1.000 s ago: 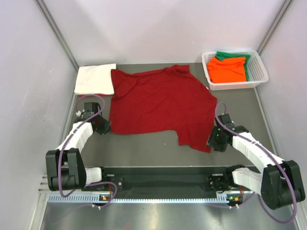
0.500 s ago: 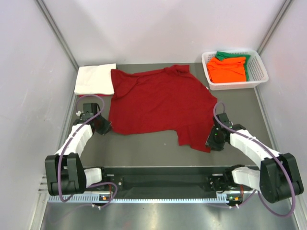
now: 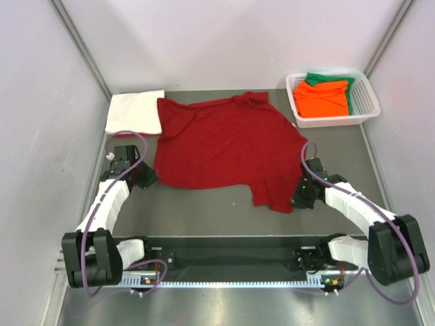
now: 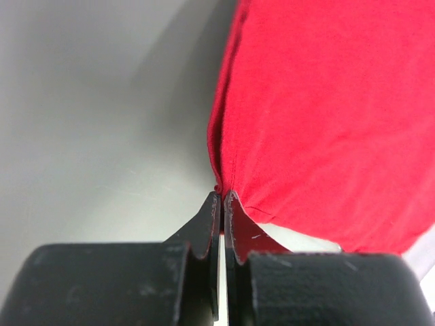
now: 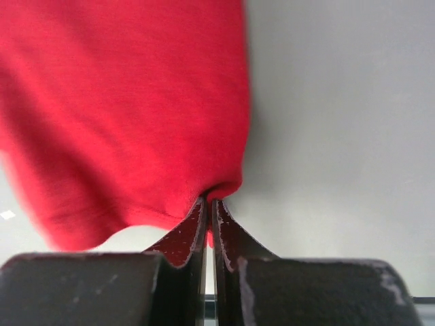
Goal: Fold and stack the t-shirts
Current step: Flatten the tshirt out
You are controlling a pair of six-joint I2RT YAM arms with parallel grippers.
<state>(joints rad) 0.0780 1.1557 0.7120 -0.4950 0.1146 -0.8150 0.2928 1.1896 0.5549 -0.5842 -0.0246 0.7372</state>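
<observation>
- Dark red t-shirt (image 3: 224, 146): spread flat on table (image 3: 204, 217), left of basket (image 3: 293, 112) and nearer than it, right edge close to the basket's near-left corner.
- White t-shirt (image 3: 134, 112): folded, well left of basket, red shirt between the 2.
- Orange t-shirt (image 3: 321, 98) and green t-shirt (image 3: 319, 78): inside basket, orange on top.
- Left gripper (image 3: 148, 178): clamped on the red shirt's near-left corner, the corner farthest from basket. Fingertips (image 4: 204, 224) pressed together, cloth puckered into them.
- Right gripper (image 3: 297, 200): clamped on the near-right corner, nearer than basket. Cloth bunched between the tips.
- Handling, judged: light and limp, 0 stiffness. Likely to sag between the 2 grips and wrinkle on any slack. Not fragile, not slick, but only a thin pinch of edge held, so could pull out under a hard tug.
- Hold points: the 2 near corners look right for fold 1. Keep both level and the edge taut while carrying it toward the far side.
- Progress, judged: fold 1 not yet made on this shirt; 2 more waiting in basket.
</observation>
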